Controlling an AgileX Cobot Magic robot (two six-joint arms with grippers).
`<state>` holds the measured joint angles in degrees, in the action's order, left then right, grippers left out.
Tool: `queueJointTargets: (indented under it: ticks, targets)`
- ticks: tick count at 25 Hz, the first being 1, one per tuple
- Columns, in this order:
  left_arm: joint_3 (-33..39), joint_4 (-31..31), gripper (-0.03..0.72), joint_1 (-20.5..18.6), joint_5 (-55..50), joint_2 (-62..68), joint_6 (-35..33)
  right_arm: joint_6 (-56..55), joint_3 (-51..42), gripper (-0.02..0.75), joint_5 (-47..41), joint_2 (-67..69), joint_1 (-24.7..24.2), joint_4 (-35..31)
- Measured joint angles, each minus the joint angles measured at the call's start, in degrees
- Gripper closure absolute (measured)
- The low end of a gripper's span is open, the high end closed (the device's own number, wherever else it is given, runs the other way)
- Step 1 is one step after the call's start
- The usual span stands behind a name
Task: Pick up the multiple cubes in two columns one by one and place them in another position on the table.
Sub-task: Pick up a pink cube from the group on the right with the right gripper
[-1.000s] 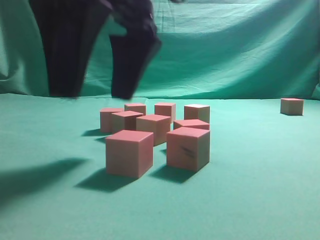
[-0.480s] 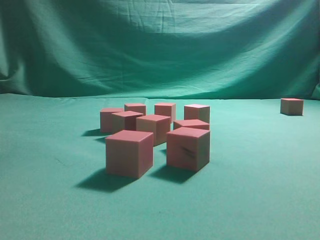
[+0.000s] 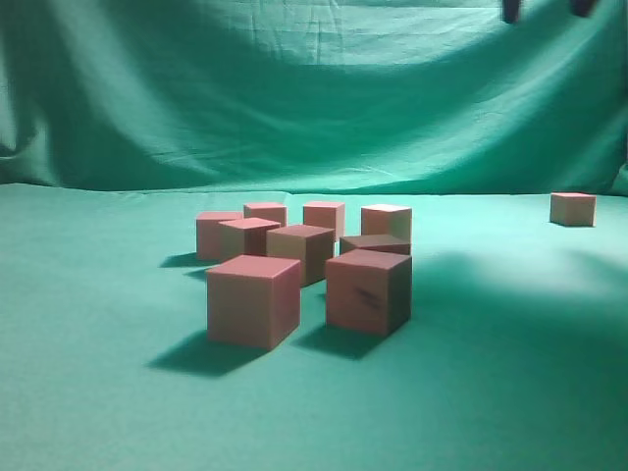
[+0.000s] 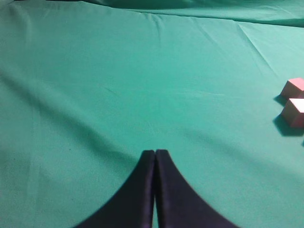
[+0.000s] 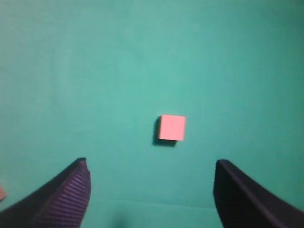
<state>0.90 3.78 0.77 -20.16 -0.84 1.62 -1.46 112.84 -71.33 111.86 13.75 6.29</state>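
Several cubes (image 3: 253, 299) with pinkish-red tops stand in a loose cluster mid-table on the teal cloth table (image 3: 98, 392). The front right one (image 3: 368, 291) has a dark scuff. One cube (image 3: 572, 208) stands alone at the far right. My right gripper (image 3: 546, 8) shows only as two dark tips at the top edge. In the right wrist view it (image 5: 150, 166) hangs open and empty high above a lone cube (image 5: 172, 128). My left gripper (image 4: 155, 153) is shut on nothing over bare cloth, with two cubes (image 4: 294, 112) at that view's right edge.
A draped green cloth backdrop (image 3: 314, 98) closes off the far side. A shadow falls over the right part of the cluster and the cloth beside it (image 3: 491, 294). A sliver of another cube (image 5: 1, 192) shows at the left edge of the right wrist view.
The dark gripper above the cluster has moved away. The right gripper's tips have come in at the top right, and a shadow now covers the right-hand cubes.
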Motion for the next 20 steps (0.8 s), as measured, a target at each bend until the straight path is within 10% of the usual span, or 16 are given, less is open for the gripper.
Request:
queueJointTargets:
  ticks: [7, 20]
  targets:
    - [0.0, 0.0, 0.688, 0.0, 0.0, 0.0, 0.0, -0.4, 0.0, 0.195, 0.0, 9.4, -9.2, -6.7]
    - [0.0, 0.0, 0.688, 0.0, 0.0, 0.0, 0.0, 8.9, 0.0, 0.195, 8.7, 19.3, -9.7, -10.7]
